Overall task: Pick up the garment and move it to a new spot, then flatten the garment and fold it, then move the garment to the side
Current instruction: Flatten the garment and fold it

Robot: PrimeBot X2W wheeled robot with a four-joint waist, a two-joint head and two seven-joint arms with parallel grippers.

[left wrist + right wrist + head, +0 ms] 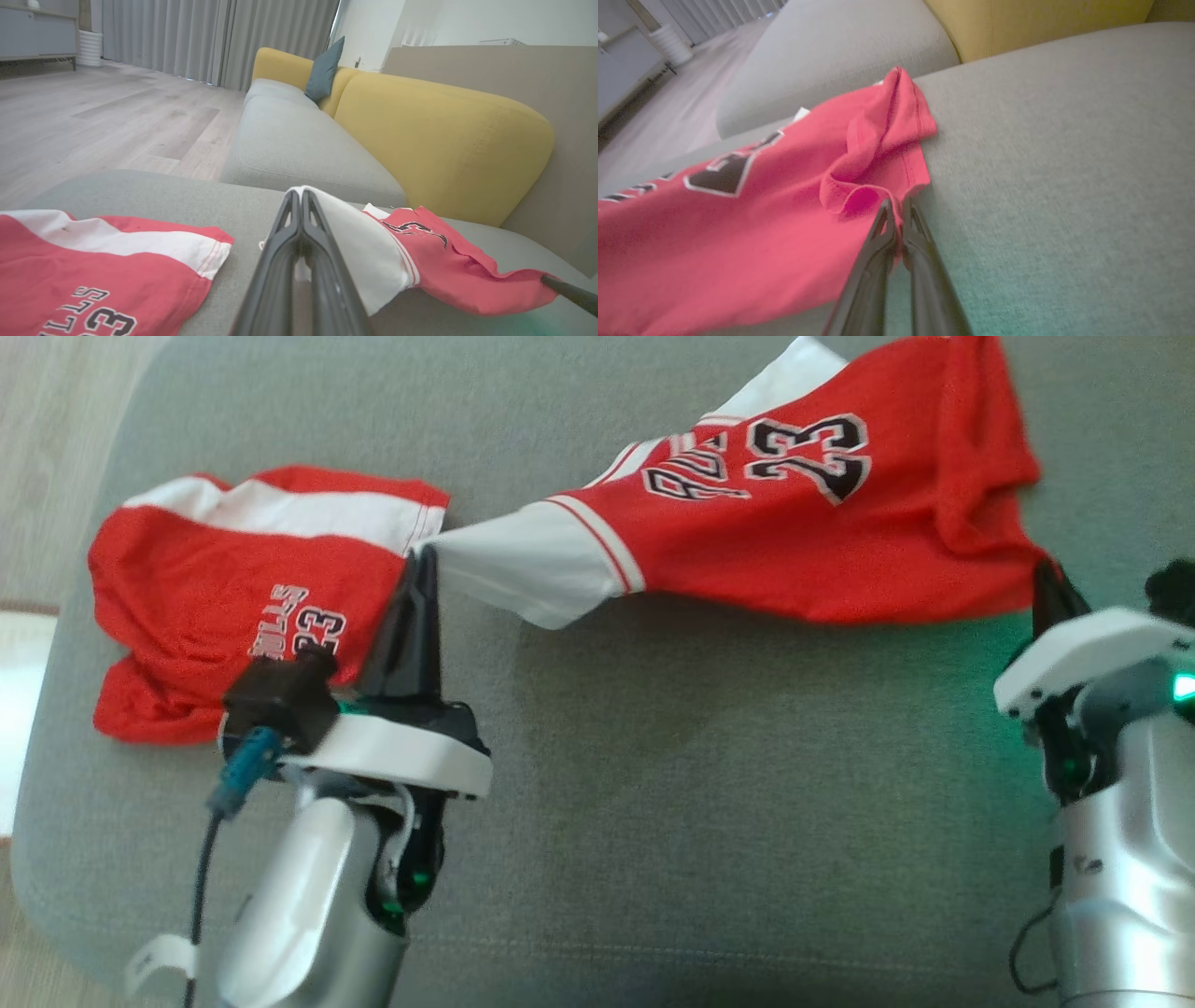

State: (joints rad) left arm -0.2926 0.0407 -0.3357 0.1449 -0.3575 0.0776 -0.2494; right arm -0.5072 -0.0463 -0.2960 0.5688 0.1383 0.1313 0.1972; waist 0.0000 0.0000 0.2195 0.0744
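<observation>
Currently your left pincer (425,558) is clamped tight on the white sleeve of the jersey (840,555), your right pincer (1046,577) on its red hem; the shorts (205,583) lie beside it.

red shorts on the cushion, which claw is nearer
Left. The left claw pinches the white edge of the jersey right beside the shorts; the right claw grips its red corner, far off.
</observation>
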